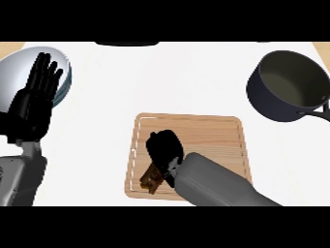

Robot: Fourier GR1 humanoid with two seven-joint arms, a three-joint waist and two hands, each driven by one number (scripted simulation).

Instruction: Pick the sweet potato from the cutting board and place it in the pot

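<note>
The right hand [164, 147] is down on the board [210, 131], fingers curled over the potato [152, 179]. Only the brown end of the potato pokes out at about seven o'clock from the hand, near the board's lower left corner. I'd judge the hand is closing on it, though I can't see how much of it the fingers have under them.

The risk from here is the hold: if only one end is caught, the potato could pivot or slip out on the lift. The pot [290, 82] sits well apart at about two o'clock from the board, its handle pointing toward four o'clock, so a low carry could clip the rim.

The left hand [35, 97] rests open, fingers up, at nine o'clock over a bowl [7, 77] on the bench [182, 77].
</note>
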